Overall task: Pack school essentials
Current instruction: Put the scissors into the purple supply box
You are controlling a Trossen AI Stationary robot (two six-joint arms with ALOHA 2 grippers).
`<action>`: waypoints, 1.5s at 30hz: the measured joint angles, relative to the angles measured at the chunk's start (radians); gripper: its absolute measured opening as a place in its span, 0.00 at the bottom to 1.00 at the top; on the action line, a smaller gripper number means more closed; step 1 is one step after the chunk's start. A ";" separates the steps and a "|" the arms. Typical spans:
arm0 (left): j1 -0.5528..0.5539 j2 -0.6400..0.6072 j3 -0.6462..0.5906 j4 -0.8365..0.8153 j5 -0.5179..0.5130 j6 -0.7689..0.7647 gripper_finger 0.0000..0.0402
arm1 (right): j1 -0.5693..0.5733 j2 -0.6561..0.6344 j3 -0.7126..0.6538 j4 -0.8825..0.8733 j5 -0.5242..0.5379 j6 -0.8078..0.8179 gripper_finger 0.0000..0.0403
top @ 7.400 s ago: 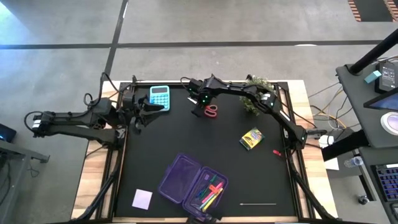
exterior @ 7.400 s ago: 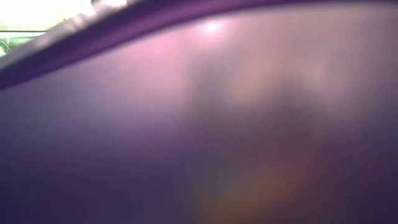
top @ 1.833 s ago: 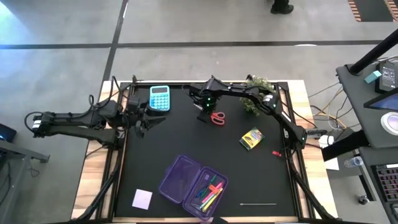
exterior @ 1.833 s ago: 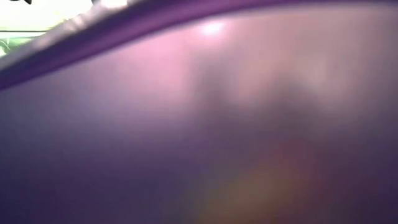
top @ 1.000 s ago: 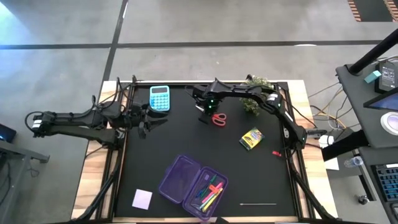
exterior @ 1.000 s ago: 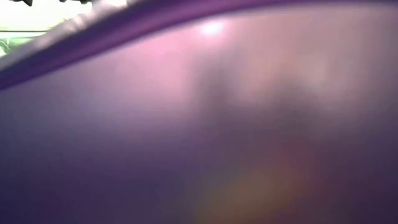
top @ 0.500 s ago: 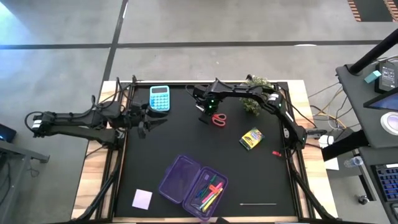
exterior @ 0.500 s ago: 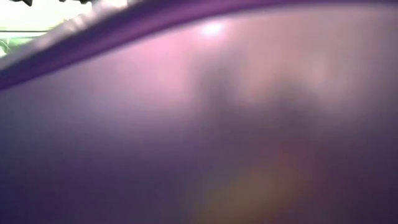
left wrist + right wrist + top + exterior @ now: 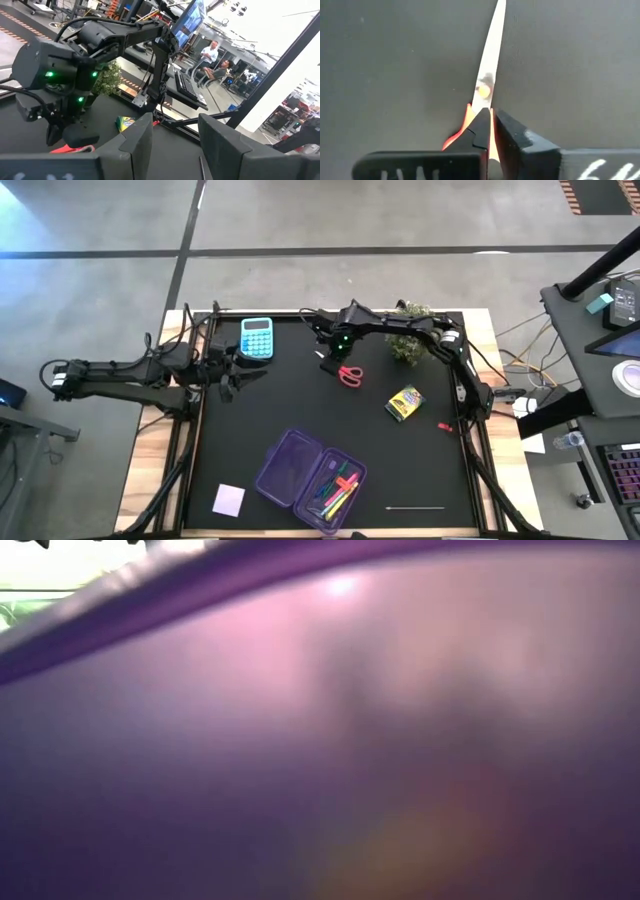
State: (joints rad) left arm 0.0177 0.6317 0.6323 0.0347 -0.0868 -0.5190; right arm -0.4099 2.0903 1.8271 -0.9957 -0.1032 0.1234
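The red-handled scissors (image 9: 349,374) lie at the far middle of the black mat, their blades (image 9: 490,55) shut. My right gripper (image 9: 336,356) stands over them, shut on them; the left wrist view shows it too (image 9: 54,134). The translucent purple case (image 9: 309,474) lies open near the table's near edge with coloured pens (image 9: 338,492) inside. The yellow crayon box (image 9: 405,402) lies flat at mid right. The lilac note pad (image 9: 229,499) lies flat at the near left. My left gripper (image 9: 172,145) waits open at the table's left (image 9: 240,370). My right gripper pinches the scissors between its two fingers (image 9: 481,131) at the red neck (image 9: 491,136), just behind the pivot screw. The fingers come from above, pointing down, across the scissors. The red handles (image 9: 75,148) show low at the mat; lifted or resting, I cannot tell.
A teal calculator (image 9: 257,337) lies at the far left. A small potted plant (image 9: 408,340) stands at the far right. A small red piece (image 9: 444,424) and a thin white stick (image 9: 415,506) lie at the right and near right. The purple case fills the low view (image 9: 320,740).
My right arm has shifted a little toward the table's right. The scissors' handles have moved slightly toward the near edge while the fingers stayed shut on them.
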 joint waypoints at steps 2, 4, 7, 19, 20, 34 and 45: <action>0.000 -0.001 0.000 0.000 0.000 0.000 0.35 | 0.000 -0.010 0.000 -0.004 -0.002 0.000 0.02; 0.000 -0.001 0.000 -0.001 0.000 0.000 0.35 | 0.000 -0.014 0.000 -0.034 -0.002 0.000 0.03; 0.000 -0.001 0.000 0.000 0.000 0.000 0.35 | 0.001 -0.011 -0.004 -0.093 -0.002 0.010 0.08; 0.000 0.001 0.000 -0.001 0.000 0.000 0.35 | 0.024 0.001 -0.043 -0.143 -0.003 -0.035 0.46; 0.000 0.002 0.000 -0.001 0.001 0.000 0.35 | 0.024 0.001 -0.054 -0.142 -0.003 -0.040 0.48; 0.000 0.003 0.000 -0.001 0.001 0.001 0.35 | 0.048 -0.007 -0.190 -0.058 0.010 0.048 0.49; 0.000 0.010 0.000 -0.016 0.003 0.001 0.35 | 0.066 -0.013 -0.209 0.006 0.026 0.102 0.39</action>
State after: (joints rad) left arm 0.0180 0.6422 0.6323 0.0185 -0.0843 -0.5179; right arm -0.3443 2.0777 1.6177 -0.9898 -0.0771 0.2257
